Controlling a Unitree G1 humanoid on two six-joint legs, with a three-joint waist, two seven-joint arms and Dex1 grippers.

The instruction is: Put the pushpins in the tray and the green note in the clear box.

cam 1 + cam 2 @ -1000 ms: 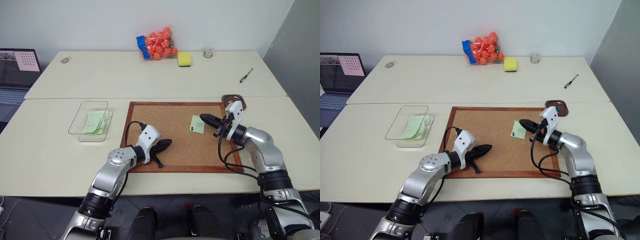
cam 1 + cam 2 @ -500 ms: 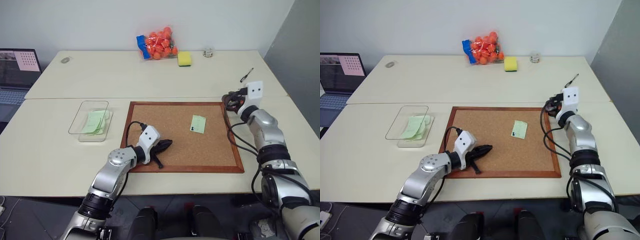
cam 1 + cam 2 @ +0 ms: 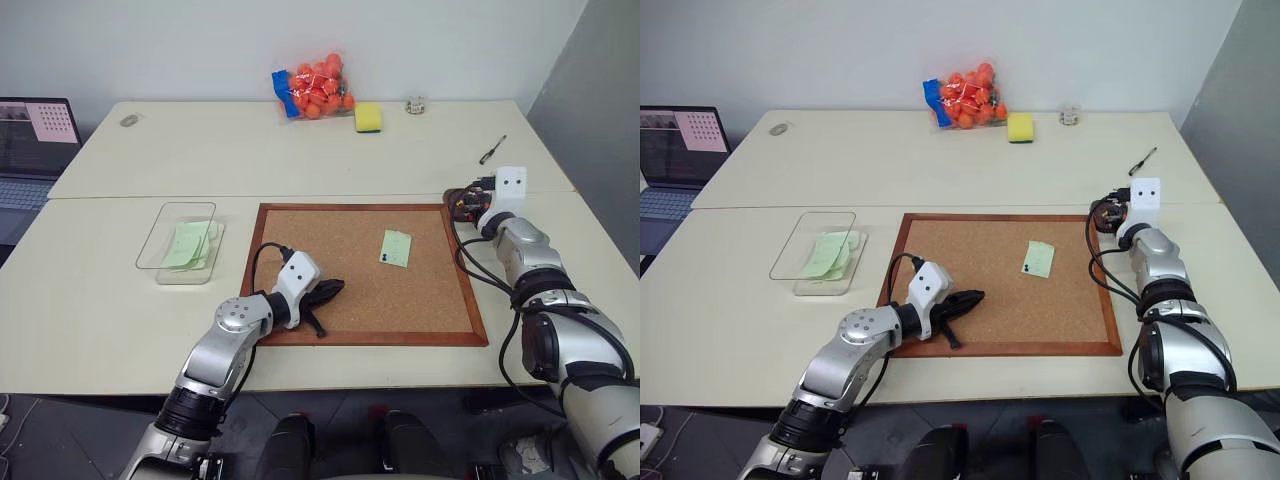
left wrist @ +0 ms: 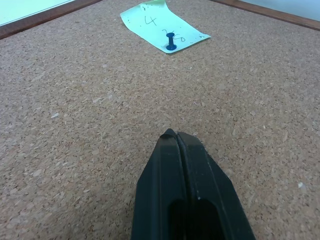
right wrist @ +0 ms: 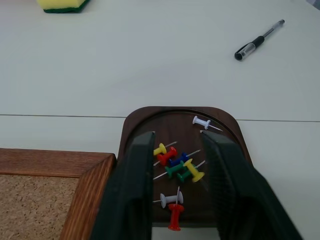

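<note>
The right gripper (image 5: 177, 165) hangs over the tray (image 5: 135, 125), its two fingers (image 5: 131, 190) parted and empty. The tray sits on the table (image 3: 300, 150) just past the far right corner of the cork board (image 3: 350, 290). In it lie the pushpins (image 5: 178, 169): a yellow, a red, a blue, two green and another yellow bunched in the middle, a white one (image 5: 201, 122) near the far rim, and a white and a red one (image 5: 174, 216) at the near edge.

The left gripper (image 4: 175, 136) is pressed shut with nothing in it, low over the near left part of the board.

One green note (image 3: 395, 248) lies on the right half of the board, a blue pin (image 4: 171, 42) stuck through it near its edge; there is handwriting on it. The clear box (image 3: 150, 258) stands on the table left of the board, well apart from both grippers, with pale green paper (image 3: 190, 243) already inside.

Far back on the table are a bag of orange balls (image 3: 315, 88), a yellow sponge (image 3: 368, 117) beside it, and a pen (image 3: 492, 150) off to the right. A laptop (image 3: 35, 130) sits at the far left.
</note>
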